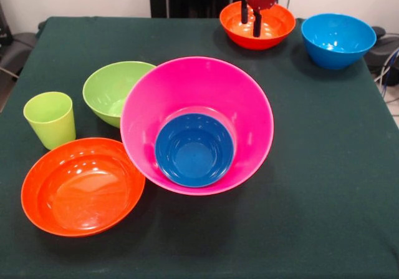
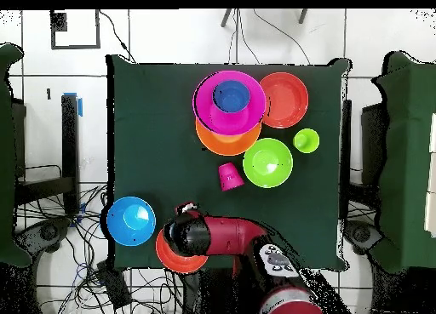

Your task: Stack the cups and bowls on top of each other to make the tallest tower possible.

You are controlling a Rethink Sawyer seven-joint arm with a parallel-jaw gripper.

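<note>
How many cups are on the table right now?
2. The lime green cup stands beside the green bowl. The pink cup sits on that bowl's other side, seen only overhead. Another may be hidden under the pink bowl.

Even bright light, glare on glossy bowls [image 1: 83, 188].

Robot lab: cloth-covered table [image 2: 153, 140], tiled floor [image 2: 51, 98], loose cables [image 2: 60, 230].
</note>
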